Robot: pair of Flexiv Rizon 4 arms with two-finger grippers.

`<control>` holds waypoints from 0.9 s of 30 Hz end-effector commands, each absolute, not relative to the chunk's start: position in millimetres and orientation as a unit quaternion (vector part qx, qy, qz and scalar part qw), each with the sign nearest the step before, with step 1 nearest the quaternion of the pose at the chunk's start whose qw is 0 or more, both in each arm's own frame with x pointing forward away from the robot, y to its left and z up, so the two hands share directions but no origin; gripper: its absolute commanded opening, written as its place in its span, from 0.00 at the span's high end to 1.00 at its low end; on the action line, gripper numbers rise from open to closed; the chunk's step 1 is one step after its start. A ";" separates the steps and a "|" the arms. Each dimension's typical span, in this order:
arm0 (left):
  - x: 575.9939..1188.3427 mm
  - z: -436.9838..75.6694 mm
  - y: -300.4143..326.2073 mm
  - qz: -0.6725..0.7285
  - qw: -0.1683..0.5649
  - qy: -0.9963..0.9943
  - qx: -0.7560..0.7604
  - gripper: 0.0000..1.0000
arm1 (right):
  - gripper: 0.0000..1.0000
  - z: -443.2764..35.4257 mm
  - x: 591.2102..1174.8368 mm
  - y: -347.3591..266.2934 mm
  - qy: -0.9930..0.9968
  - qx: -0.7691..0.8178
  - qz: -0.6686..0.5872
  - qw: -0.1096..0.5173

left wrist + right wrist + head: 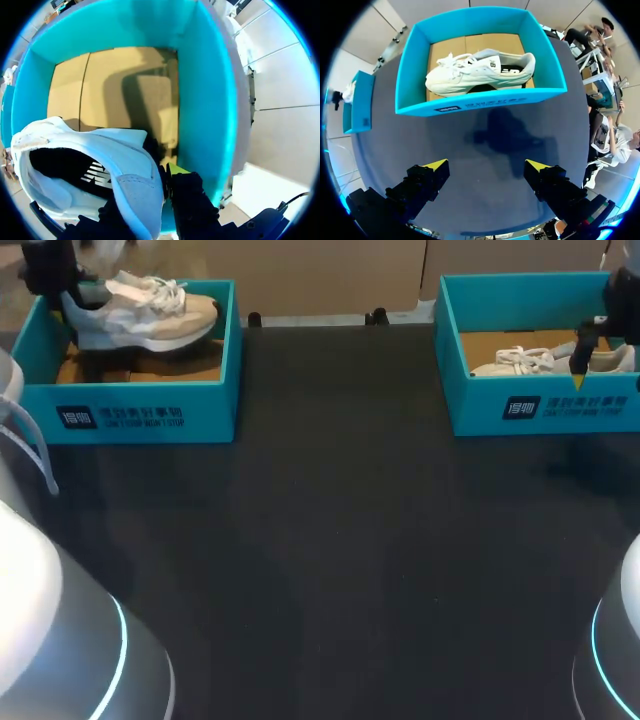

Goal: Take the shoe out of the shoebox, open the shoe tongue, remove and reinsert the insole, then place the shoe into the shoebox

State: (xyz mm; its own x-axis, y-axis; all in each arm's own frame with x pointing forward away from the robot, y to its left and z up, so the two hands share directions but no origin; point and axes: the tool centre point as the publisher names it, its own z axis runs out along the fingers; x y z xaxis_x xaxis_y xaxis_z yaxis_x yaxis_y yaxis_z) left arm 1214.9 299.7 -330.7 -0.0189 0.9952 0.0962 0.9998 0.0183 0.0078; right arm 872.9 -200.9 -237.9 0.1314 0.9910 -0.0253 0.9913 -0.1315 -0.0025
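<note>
In the head view, the left gripper (pixel 52 282) is holding the shoe (pixel 150 312) by its heel above the left box (pixel 130 405), while the right gripper (pixel 581 362) is hanging near the right box (pixel 540 410), where a second shoe (pixel 515 362) is lying. In the left wrist view, the fingers are pinching the heel from both sides. In the right wrist view, the right fingers are standing wide apart, gripping nothing. I judge the lifting-out is under way. It is best to raise the shoe straight, keeping the pinch firm, until the toe is clearing the wall.
</note>
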 end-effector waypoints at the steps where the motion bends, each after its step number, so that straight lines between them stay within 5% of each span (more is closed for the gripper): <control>1: 1206.3 -281.0 301.2 -0.016 0.055 -0.714 -0.698 1.00 | 0.00 -238.1 872.3 -201.0 0.659 0.752 -0.009 0.008; 8: 1174.3 -214.9 300.7 -0.033 0.028 -0.702 -0.711 1.00 | 0.00 -238.1 872.3 -201.0 0.659 0.752 -0.009 0.008; 27: 1161.2 -195.4 296.2 -0.033 0.008 -0.704 -0.710 1.00 | 0.00 -238.1 872.3 -201.0 0.659 0.752 -0.009 0.008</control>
